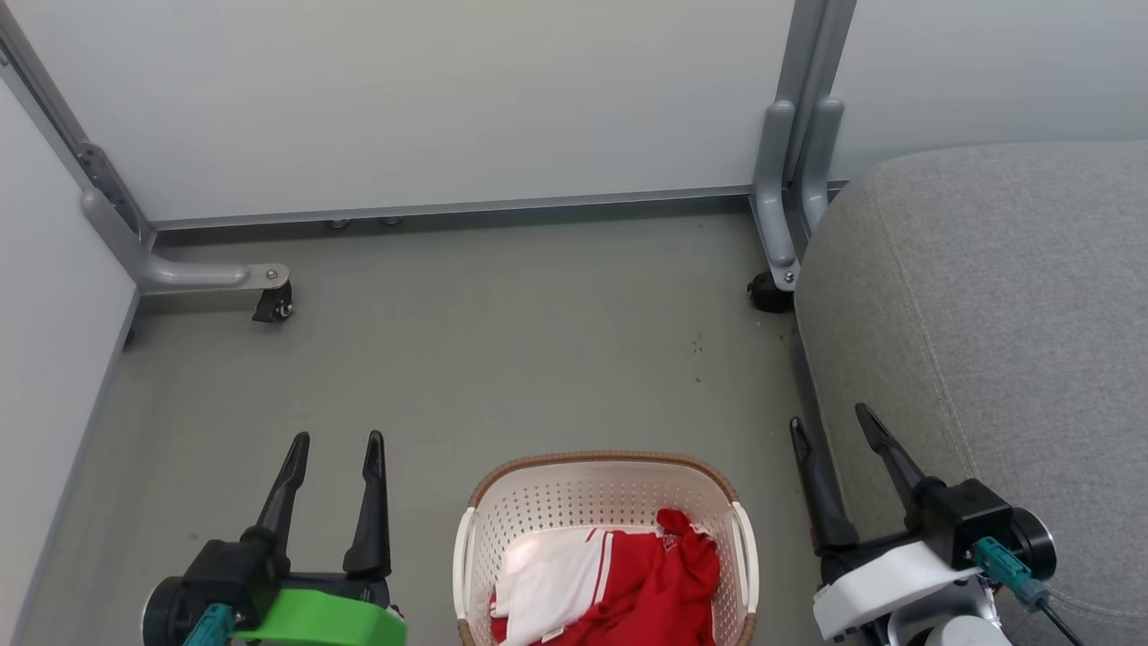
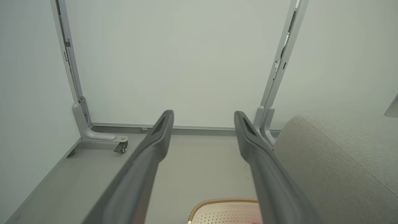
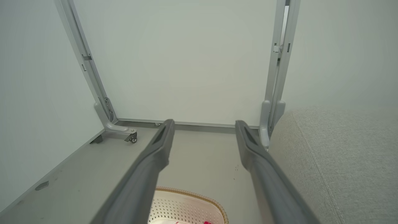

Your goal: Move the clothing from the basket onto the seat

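Observation:
The cream basket [image 1: 606, 493] with a brown rim stands on the floor at the bottom centre of the head view. Red and white clothing [image 1: 619, 583] lies crumpled inside it. To its right rises the big grey seat [image 1: 1004, 314]. My left gripper [image 1: 336, 441] hovers open left of the basket, nothing between its fingers. My right gripper [image 1: 830, 417] is open too, between the basket and the seat's edge. In the left wrist view the basket rim [image 2: 224, 202] peeks up below the left gripper [image 2: 203, 115]. The right wrist view has the basket [image 3: 186, 205] under the right gripper [image 3: 203, 124] and the seat [image 3: 342, 161] on the right.
Pale partition panels close the space at the back and left. Their grey metal feet carry castors, one [image 1: 273, 305] at the left and one [image 1: 769, 292] by the seat's corner. Grey floor [image 1: 502, 359] stretches beyond the basket.

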